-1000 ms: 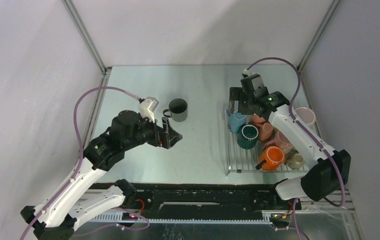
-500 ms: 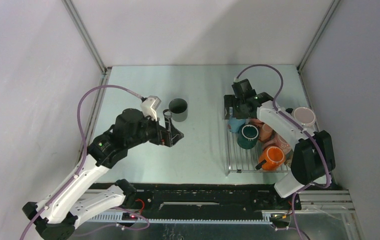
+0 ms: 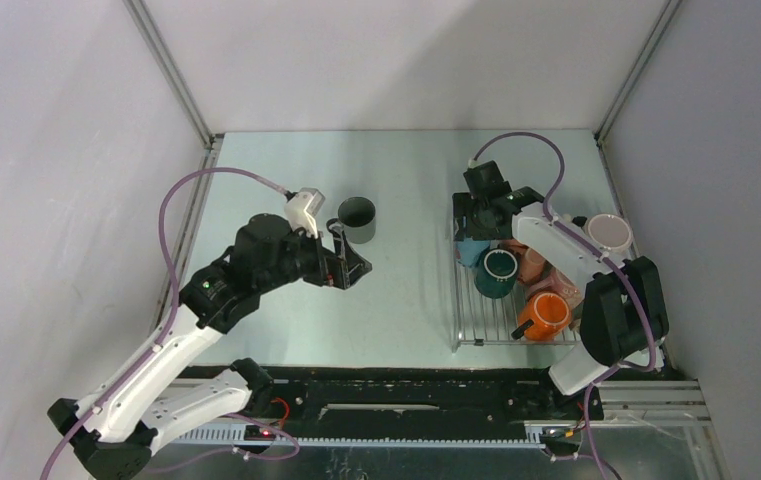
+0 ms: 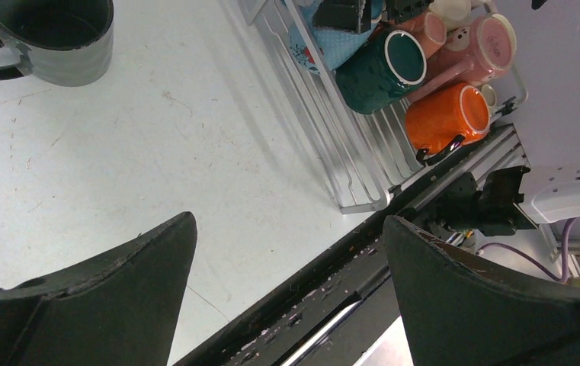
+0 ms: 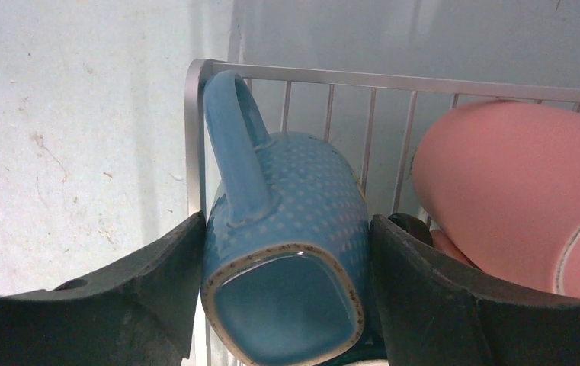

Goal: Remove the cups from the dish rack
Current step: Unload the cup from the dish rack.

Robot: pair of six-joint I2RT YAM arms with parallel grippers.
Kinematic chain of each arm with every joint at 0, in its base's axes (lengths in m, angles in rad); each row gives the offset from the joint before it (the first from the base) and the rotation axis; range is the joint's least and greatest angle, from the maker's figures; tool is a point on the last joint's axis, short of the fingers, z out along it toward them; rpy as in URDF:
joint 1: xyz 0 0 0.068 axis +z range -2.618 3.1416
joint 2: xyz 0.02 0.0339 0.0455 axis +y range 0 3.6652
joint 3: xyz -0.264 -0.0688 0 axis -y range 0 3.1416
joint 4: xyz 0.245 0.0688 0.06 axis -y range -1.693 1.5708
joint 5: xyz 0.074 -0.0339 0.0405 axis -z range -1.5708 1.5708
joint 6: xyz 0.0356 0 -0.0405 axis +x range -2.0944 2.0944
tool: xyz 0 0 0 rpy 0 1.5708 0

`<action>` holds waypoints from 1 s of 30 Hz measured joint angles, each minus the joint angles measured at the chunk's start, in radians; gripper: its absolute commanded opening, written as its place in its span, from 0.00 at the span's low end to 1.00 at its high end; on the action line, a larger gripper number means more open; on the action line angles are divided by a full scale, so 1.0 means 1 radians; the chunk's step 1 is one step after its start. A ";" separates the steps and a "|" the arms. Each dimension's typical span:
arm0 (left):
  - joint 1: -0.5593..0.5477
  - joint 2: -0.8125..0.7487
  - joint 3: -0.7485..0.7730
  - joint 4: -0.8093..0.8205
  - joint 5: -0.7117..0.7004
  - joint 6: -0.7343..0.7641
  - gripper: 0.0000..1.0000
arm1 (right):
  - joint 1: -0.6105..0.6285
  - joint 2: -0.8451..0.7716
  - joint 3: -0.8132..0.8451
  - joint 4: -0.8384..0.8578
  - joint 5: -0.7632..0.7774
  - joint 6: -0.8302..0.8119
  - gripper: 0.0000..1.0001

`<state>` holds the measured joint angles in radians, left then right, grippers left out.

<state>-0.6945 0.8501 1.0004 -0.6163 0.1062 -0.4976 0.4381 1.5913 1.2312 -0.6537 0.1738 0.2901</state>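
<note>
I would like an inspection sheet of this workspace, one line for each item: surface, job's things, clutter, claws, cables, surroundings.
Surface: pale table, scuffed.
Job's things: the rack at the right holds a blue mug, a teal mug, an orange mug and a pink mug, packed close together; a dark mug stands upright on the table, outside the rack.
Clutter: nothing seen.
Claws: left claw open and empty above bare table; right claw closed on the blue mug, one finger against each side; the mug lies in the rack.
Cables: one purple cable loops above the left arm, another above the right.
Surroundings: plain pale walls, metal frame posts.
</note>
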 measured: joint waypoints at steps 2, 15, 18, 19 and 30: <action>0.000 0.000 0.000 0.006 0.000 -0.001 1.00 | 0.000 -0.001 0.000 0.000 0.000 0.000 0.47; 0.000 0.015 -0.007 0.069 0.001 -0.035 1.00 | 0.000 -0.004 0.073 -0.091 0.002 0.003 0.31; 0.000 0.018 -0.017 0.086 0.001 -0.045 1.00 | -0.005 -0.009 0.110 -0.122 0.004 0.003 0.29; 0.000 0.021 -0.021 0.091 0.002 -0.048 1.00 | -0.006 -0.010 0.119 -0.130 0.004 0.003 0.28; 0.000 0.051 -0.051 0.176 0.017 -0.083 1.00 | -0.031 -0.025 0.204 -0.230 -0.005 0.003 0.26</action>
<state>-0.6945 0.9009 0.9493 -0.4400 0.1230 -0.5808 0.4072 1.5661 1.4349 -0.8833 0.1692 0.2935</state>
